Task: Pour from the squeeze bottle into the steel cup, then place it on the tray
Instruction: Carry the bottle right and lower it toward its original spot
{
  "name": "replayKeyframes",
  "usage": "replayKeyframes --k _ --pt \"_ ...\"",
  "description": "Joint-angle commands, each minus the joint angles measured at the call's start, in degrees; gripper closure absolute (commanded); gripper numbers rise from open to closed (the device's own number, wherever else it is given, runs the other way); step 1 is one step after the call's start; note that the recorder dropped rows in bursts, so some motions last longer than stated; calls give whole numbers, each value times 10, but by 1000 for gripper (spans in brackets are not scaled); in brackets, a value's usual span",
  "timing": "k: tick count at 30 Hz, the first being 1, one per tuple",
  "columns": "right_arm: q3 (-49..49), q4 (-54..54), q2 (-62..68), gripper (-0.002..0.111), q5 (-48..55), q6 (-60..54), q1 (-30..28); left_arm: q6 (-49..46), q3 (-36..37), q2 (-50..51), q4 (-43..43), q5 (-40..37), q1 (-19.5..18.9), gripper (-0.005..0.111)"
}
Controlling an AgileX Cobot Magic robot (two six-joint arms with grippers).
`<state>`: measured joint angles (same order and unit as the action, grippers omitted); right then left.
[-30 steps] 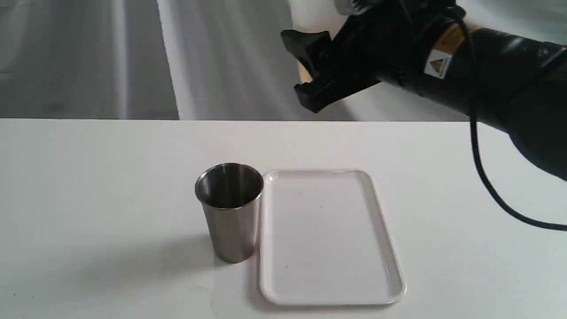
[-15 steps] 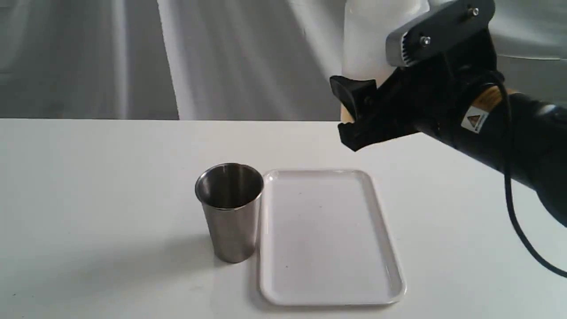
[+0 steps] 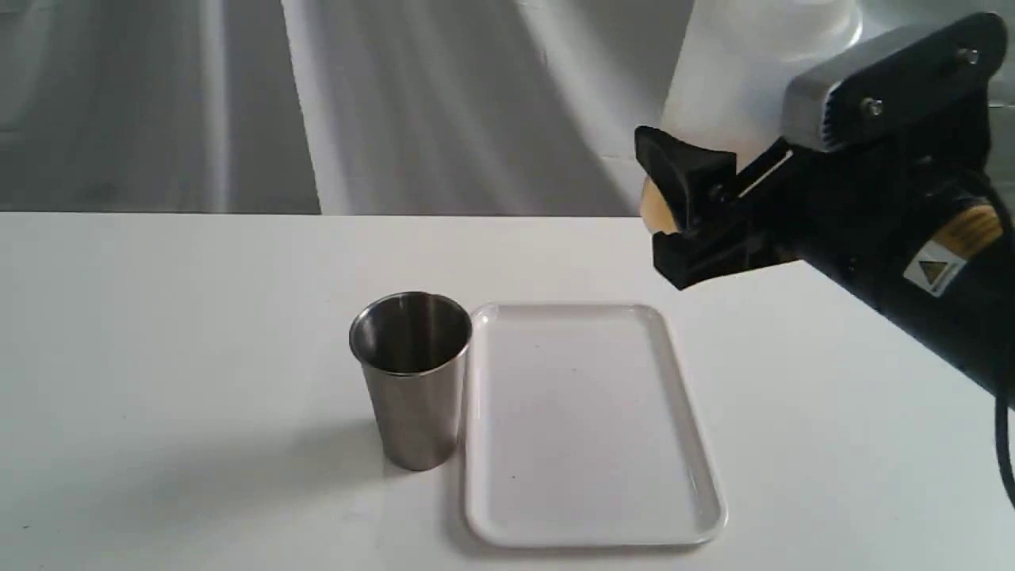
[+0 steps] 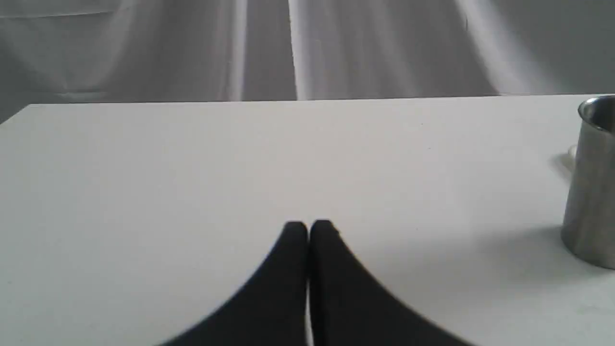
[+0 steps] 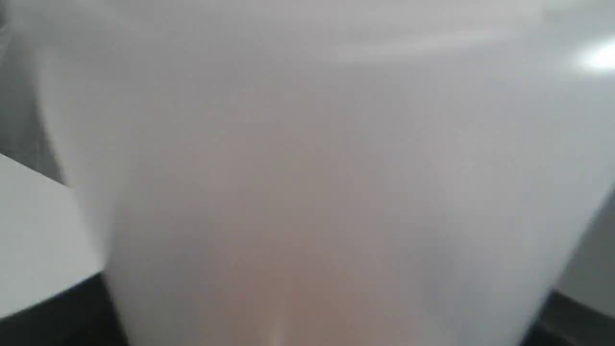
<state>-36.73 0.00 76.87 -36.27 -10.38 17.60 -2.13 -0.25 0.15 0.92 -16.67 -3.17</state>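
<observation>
The squeeze bottle (image 3: 737,87) is a whitish translucent cylinder with amber liquid low down, held leaning to the right in the air at the upper right; its nozzle is cut off by the frame's top. My right gripper (image 3: 682,214) is shut on its lower part, above and to the right of the tray. The bottle's blurred wall (image 5: 307,182) fills the right wrist view. The steel cup (image 3: 411,377) stands upright on the table, touching the left edge of the white tray (image 3: 591,420), and also shows as the cup (image 4: 593,182). My left gripper (image 4: 308,228) is shut and empty, low over the table left of the cup.
The white table (image 3: 158,357) runs back to a far edge with a grey draped curtain (image 3: 238,95) behind it. The right arm's black body (image 3: 912,277) and cable hang over the table's right side.
My right gripper has carried the bottle rightward and lower, and the bottle now leans more to the right and shows more fully. Cup and tray have stayed put.
</observation>
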Motion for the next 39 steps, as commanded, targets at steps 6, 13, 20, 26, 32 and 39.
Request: replayKeyframes --k 6,13,20,26,32,39 --pt "51 -8 -6 99 -83 23 -31 2 3 -1 0 5 5 107" --pt "59 -129 -6 99 -85 134 -89 2 3 -1 0 5 5 107" --pt "59 -209 -5 99 -86 197 -132 0 3 -1 0 5 5 107" --pt "67 -212 18 99 -116 225 -150 0 3 -1 0 5 5 107" --pt "73 -209 50 99 -126 225 -151 2 3 -1 0 5 5 107" --pt "73 -204 99 99 -170 225 -151 0 3 -1 0 5 5 107"
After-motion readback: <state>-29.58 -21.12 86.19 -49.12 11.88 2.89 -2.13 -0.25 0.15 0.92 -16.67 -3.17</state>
